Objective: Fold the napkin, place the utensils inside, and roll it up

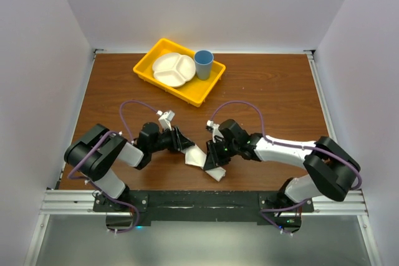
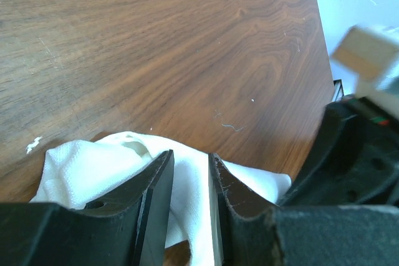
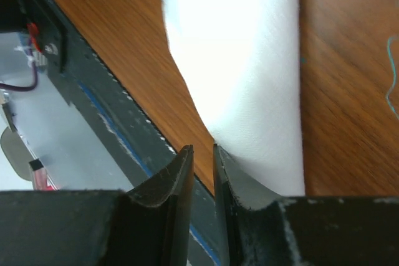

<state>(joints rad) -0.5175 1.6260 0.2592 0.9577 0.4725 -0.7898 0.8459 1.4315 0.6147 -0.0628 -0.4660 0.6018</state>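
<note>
The white napkin [image 1: 201,159] lies as a narrow roll on the wooden table near its front edge, between my two grippers. My left gripper [image 1: 185,146] meets its left end. In the left wrist view the napkin [image 2: 87,166] runs through the gap between the black fingers, and the left gripper [image 2: 190,163] is part open around it. My right gripper [image 1: 212,157] sits at the roll's right end. In the right wrist view the napkin [image 3: 243,60] rests against the outside of the right finger, and the right gripper [image 3: 202,151] stands a narrow slit apart with only table showing in the gap. The utensils are hidden.
A yellow tray [image 1: 144,70] at the back holds a white divided plate [image 1: 173,68] and a blue cup [image 1: 203,64]. The black front rail [image 3: 93,91] runs along the table's front edge, clear of the right gripper's tips. The left arm's purple cable [image 1: 134,105] loops above the table.
</note>
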